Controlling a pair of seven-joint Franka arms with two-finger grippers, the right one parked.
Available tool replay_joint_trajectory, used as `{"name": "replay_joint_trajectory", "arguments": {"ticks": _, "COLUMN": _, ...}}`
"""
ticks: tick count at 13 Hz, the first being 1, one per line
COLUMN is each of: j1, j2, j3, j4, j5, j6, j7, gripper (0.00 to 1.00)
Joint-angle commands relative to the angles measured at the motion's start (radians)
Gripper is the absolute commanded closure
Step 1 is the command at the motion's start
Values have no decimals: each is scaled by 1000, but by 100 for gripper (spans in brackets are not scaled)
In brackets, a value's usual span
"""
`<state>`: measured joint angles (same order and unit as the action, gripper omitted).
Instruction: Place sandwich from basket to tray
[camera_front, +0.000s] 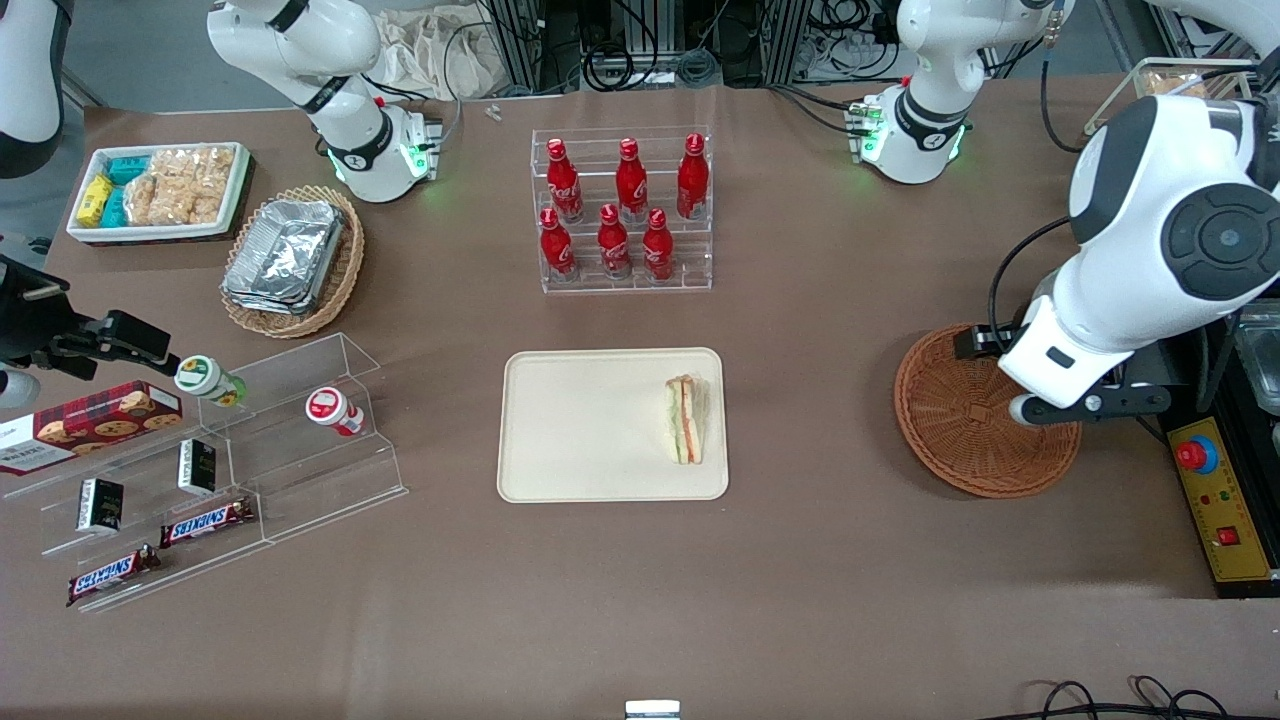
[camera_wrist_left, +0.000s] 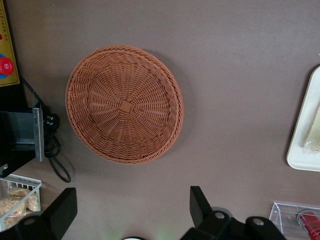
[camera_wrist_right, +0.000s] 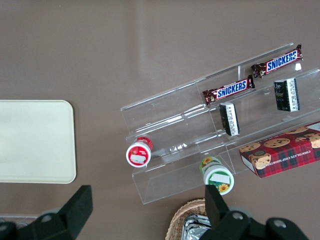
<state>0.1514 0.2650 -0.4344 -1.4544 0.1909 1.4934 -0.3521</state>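
The sandwich (camera_front: 686, 419) lies on the tray (camera_front: 560, 430), at its edge toward the working arm. The basket (camera_wrist_left: 124, 103) sits bare on the tabletop. Above it hangs the gripper (camera_wrist_left: 132, 212), jaws released and holding nothing; a straight lift clear would finish cleanly.

A robot lab set up like a little shop.
Robot arms (camera_front: 940, 90) are sitting on a brown table (camera_front: 800, 580), with cables (camera_front: 640, 60) lying near soda bottles (camera_front: 620, 210) and Snickers bars (camera_front: 205, 522).
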Motion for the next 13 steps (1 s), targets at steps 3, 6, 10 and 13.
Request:
{"name": "replay_joint_trajectory", "arguments": {"ticks": 3, "j1": 48, "j2": -39, "j3": -6, "j4": 2, "j5": -2, "j6": -21, "j7": 51, "gripper": 0}}
{"name": "replay_joint_trajectory", "arguments": {"ticks": 6, "j1": 73, "j2": -56, "j3": 15, "j4": -4, "j5": -19, "j6": -21, "j7": 85, "gripper": 0}}
{"name": "replay_joint_trajectory", "arguments": {"ticks": 10, "j1": -198, "j2": -90, "j3": 424, "j4": -7, "j5": -152, "j6": -13, "j7": 209, "gripper": 0}}
{"name": "replay_joint_trajectory", "arguments": {"ticks": 13, "j1": -228, "j2": -84, "j3": 482, "j4": -1, "j5": -173, "j6": 10, "j7": 235, "gripper": 0}}
